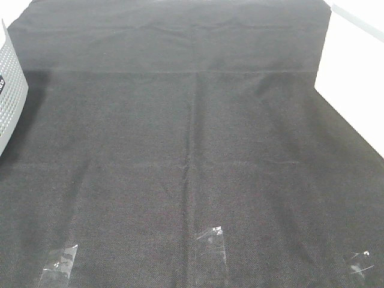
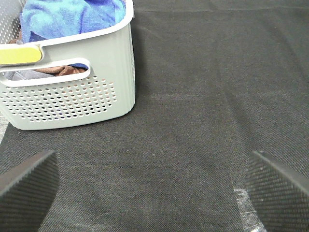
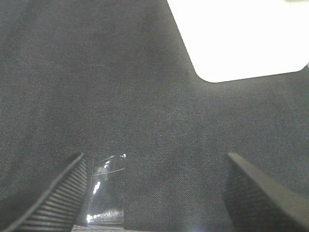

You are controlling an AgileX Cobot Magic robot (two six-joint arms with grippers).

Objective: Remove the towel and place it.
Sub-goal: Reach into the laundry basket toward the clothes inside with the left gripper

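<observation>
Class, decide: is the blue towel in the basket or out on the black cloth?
In: the towel lies bunched inside the basket, none spread on the cloth.

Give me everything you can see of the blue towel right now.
The towel shows only in the left wrist view: bright blue, soft microfibre-looking cloth, crumpled in folds, not spread. It lies inside the pale grey perforated basket, heaped up to the rim, over a brown cloth seen through the handle slot. No tag is visible. The open left end effector hangs clear of it.

One grey basket [image 2: 96,72]; one blue towel [image 2: 72,14]; one brown cloth [image 2: 63,71]; one black table cloth [image 1: 192,150]; three tape strips [image 1: 213,243]
</observation>
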